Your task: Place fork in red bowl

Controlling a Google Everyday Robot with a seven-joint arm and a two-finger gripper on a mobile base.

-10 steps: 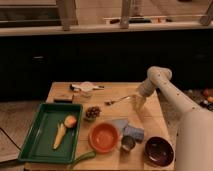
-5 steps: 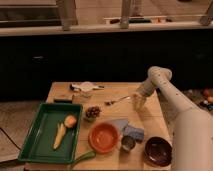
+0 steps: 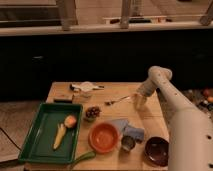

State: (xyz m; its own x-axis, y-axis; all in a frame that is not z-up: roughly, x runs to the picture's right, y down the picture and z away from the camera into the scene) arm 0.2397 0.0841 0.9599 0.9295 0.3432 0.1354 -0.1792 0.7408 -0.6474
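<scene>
1. Red bowl [image 3: 104, 137] sits front-centre on the desk [image 3: 150, 114].
2. Fork [image 3: 119, 100] lies flat behind the bowl, well apart from it.
3. Gripper [image 3: 140, 101] is low at the fork's handle end, fingers spread. Risk: the thin, flat handle skids away when pinched.

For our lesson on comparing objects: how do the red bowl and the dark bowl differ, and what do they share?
The red bowl is bright orange-red and wider; the dark bowl is maroon and smaller. The red bowl sits front-centre, the dark bowl near the front right corner. Both are round and upright. The tool is beside the fork.
</scene>
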